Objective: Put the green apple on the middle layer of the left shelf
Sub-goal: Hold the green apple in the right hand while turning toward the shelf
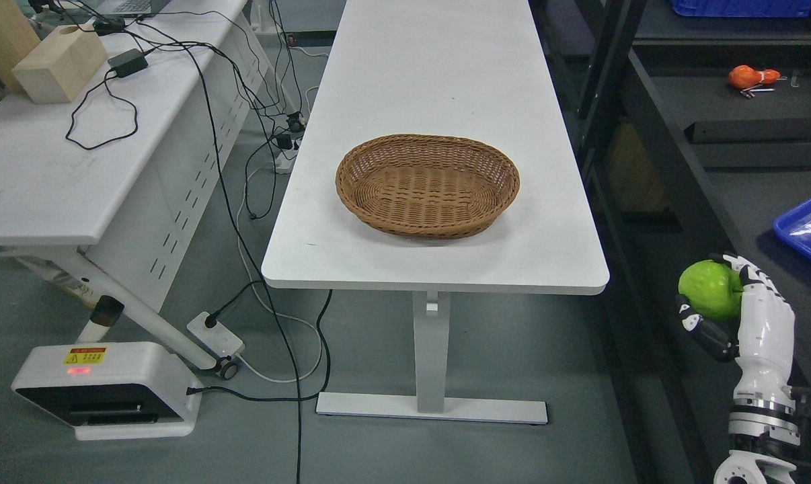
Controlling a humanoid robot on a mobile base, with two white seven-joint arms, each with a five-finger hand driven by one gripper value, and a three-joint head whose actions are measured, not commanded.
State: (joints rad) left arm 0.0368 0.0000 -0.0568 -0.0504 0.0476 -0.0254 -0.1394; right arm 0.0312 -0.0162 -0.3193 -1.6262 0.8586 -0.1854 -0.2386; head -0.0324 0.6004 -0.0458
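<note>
A green apple is held in my right hand at the lower right of the head view. The white and black fingers curl around it, and the hand holds it in the air beside the dark shelf unit, past the right end of the white table. An empty brown wicker basket sits on the table's near half. My left arm does not show.
The dark shelf carries an orange object at the upper right and a blue tray at the right edge. A second white table with cables and wooden blocks stands on the left. A white device and power strips lie on the floor.
</note>
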